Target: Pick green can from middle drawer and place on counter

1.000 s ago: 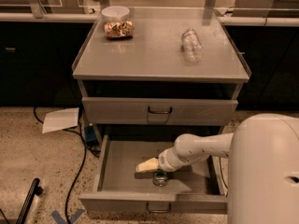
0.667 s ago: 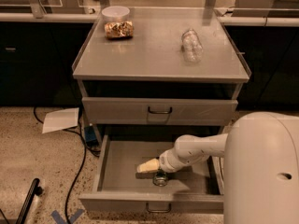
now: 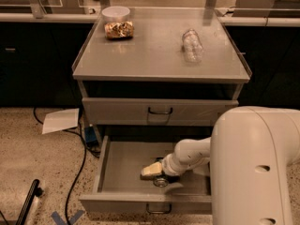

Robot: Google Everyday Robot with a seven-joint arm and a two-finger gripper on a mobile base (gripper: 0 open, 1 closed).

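Tool [image 3: 158,178] in middle drawer [image 3: 123,165] (near front)

Looks like a lab or workshop: a grey metal drawer cabinet [image 3: 122,111] on speckled floor [image 3: 28,168], dark counters [image 3: 37,60] behind it, cables [image 3: 77,172] beside it. The pincer [image 3: 159,178] sits inside its open lower drawer [image 3: 136,203].

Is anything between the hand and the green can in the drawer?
Nothing visible. The hand sits inside the open middle drawer, right beside the green can, of which only the silvery top shows.

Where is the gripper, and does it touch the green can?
Cannot tell. In the camera view the gripper sits in the middle drawer, overlapping the green can; no contact or gap shows.
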